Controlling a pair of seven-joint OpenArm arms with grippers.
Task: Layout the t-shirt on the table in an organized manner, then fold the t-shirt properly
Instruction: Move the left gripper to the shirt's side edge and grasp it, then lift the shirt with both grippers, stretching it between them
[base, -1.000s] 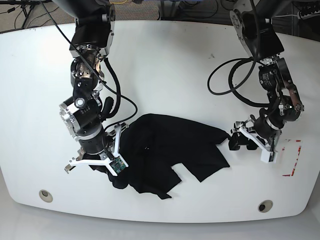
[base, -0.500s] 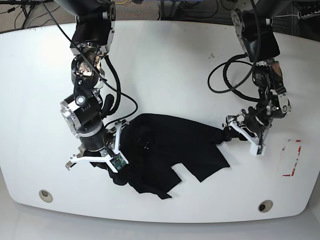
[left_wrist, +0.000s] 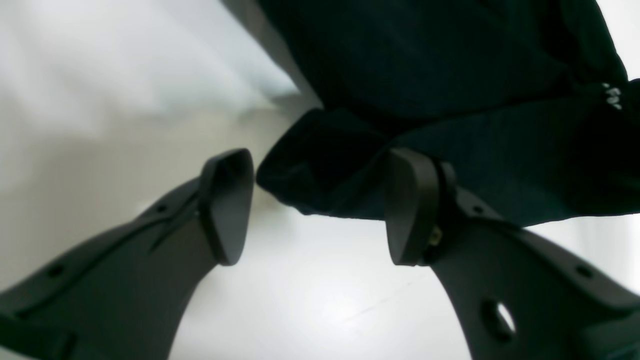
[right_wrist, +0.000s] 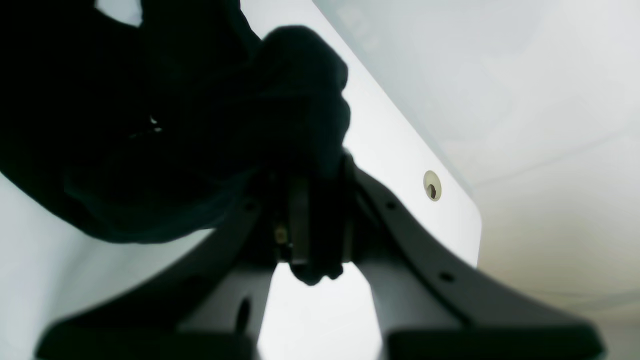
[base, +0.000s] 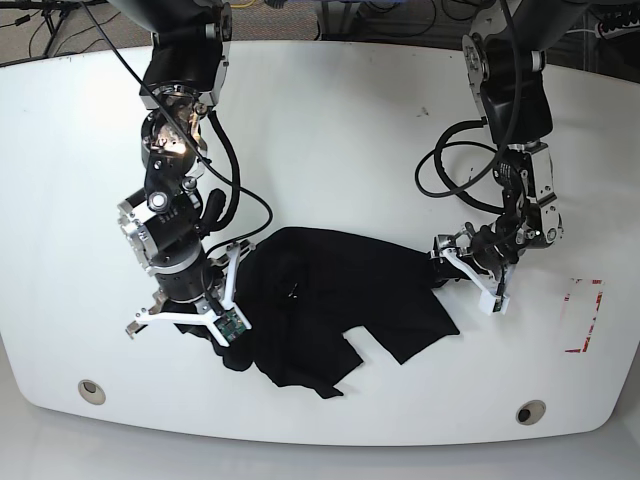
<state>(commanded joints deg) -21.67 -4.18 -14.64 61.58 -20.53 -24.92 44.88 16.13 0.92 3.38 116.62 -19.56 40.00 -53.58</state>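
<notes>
Between the parted fingers of the left gripper (left_wrist: 315, 205) now sits a t-shirt (base: 340, 300) corner, after its approach; right gripper (right_wrist: 310, 225) stays clamped on bunched cloth; spreading on the table (base: 330, 130) can start.

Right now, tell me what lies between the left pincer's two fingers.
In the left wrist view, the left pincer is open, and a bunched corner of the t-shirt pokes into the gap above bare table. The fingers have not closed on it.
</notes>
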